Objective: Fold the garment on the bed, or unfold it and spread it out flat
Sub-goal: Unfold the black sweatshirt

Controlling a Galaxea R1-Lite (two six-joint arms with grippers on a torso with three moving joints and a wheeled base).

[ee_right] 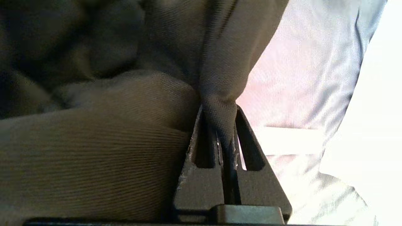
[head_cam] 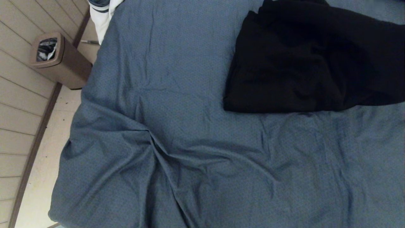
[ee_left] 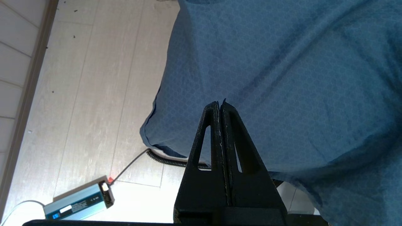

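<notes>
- The bed (head_cam: 177, 133) is covered by a creased blue-grey sheet and fills most of the head view; its far and right parts are cut off
- The garment (head_cam: 303, 63), black and bunched, is seen on the far right of the bed, cut off at the far and right edges
- A brown bin (head_cam: 60, 61) is stood on the floor left of the bed, with crumpled dark and white contents that are hard to make out
- A white and navy duvet (head_cam: 102, 12) is glimpsed at the far left corner, mostly cut off
- The right gripper (ee_right: 225, 125) is pinched on a fold of the garment
- The left gripper (ee_left: 220, 105) is held pressed together above the bed's near edge, with nothing between the fingers
- A small blue box (ee_left: 78, 202) with cables is seen on the floor; its label cannot be read
</notes>
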